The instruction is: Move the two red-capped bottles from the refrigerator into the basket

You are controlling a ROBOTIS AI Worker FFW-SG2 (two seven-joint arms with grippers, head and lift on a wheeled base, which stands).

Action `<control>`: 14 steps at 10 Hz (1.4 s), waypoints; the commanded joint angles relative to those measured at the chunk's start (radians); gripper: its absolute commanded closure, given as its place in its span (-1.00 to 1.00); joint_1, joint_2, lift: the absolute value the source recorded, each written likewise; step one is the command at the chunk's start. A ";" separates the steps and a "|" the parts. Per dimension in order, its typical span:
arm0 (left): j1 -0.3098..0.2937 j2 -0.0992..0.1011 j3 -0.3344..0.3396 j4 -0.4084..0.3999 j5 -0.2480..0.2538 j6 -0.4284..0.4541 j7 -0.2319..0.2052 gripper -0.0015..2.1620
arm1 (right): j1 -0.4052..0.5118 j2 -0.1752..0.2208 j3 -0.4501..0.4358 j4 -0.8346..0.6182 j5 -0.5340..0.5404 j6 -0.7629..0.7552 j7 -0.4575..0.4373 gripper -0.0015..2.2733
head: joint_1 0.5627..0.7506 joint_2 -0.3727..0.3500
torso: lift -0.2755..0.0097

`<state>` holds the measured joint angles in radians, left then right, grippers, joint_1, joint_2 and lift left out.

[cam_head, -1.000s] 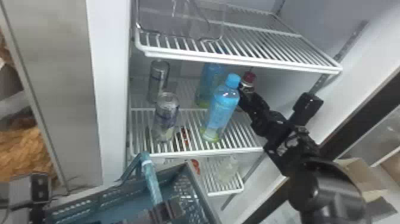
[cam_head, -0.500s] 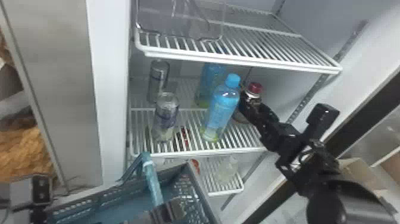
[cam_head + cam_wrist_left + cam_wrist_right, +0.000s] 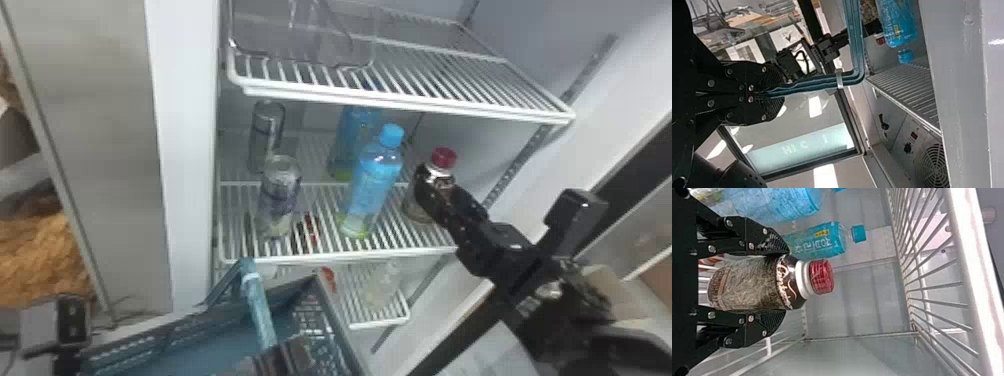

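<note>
In the head view my right gripper (image 3: 440, 200) holds a dark, red-capped bottle (image 3: 443, 159) at the right of the middle shelf, beside a blue-capped bottle. The right wrist view has this bottle (image 3: 750, 284) between both fingers of my right gripper (image 3: 781, 282), which press against its sides below the red cap. Low in the head view, my left gripper (image 3: 285, 356) is at the handle (image 3: 260, 310) of the teal basket (image 3: 165, 327). Seen from the left wrist, my left gripper (image 3: 770, 94) is shut on that handle (image 3: 828, 81).
Two blue-capped bottles (image 3: 372, 190) and two cans (image 3: 280, 195) stand on the middle shelf (image 3: 390, 254). Above is another wire shelf (image 3: 410, 103) with a clear bin (image 3: 300, 40). A pale bottle (image 3: 381, 285) and a red item (image 3: 327, 277) are lower down.
The red-capped bottle and my right gripper have come forward and rightward, away from the blue-capped bottle. The basket and my left gripper look unmoved.
</note>
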<state>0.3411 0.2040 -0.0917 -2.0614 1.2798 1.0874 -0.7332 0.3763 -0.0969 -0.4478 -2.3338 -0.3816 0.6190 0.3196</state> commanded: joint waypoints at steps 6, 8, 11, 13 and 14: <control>0.020 0.000 -0.004 0.001 0.008 0.002 0.005 0.11 | 0.205 0.045 -0.089 -0.222 -0.043 0.095 0.001 0.12 | 0.41 -0.94 | 0.93; 0.020 0.002 -0.004 0.001 0.014 0.002 0.008 0.11 | 0.272 0.072 -0.129 -0.296 -0.059 0.125 0.001 0.12 | 0.41 -0.94 | 0.93; 0.034 0.000 -0.010 -0.001 0.030 0.002 0.011 0.11 | 0.370 0.098 -0.170 -0.394 -0.075 0.174 0.001 0.12 | 0.41 -0.94 | 0.93; 0.034 0.000 -0.008 0.001 0.032 0.002 0.011 0.11 | 0.443 0.098 -0.170 -0.470 -0.115 0.223 0.013 0.12 | 0.41 -0.94 | 0.93; 0.034 0.000 -0.012 0.001 0.032 0.002 0.011 0.11 | 0.480 0.098 -0.160 -0.510 -0.137 0.245 0.019 0.12 | 0.41 -0.94 | 0.93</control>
<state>0.3756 0.2040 -0.1021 -2.0622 1.3121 1.0897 -0.7224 0.8356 0.0000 -0.6135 -2.8218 -0.5060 0.8519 0.3402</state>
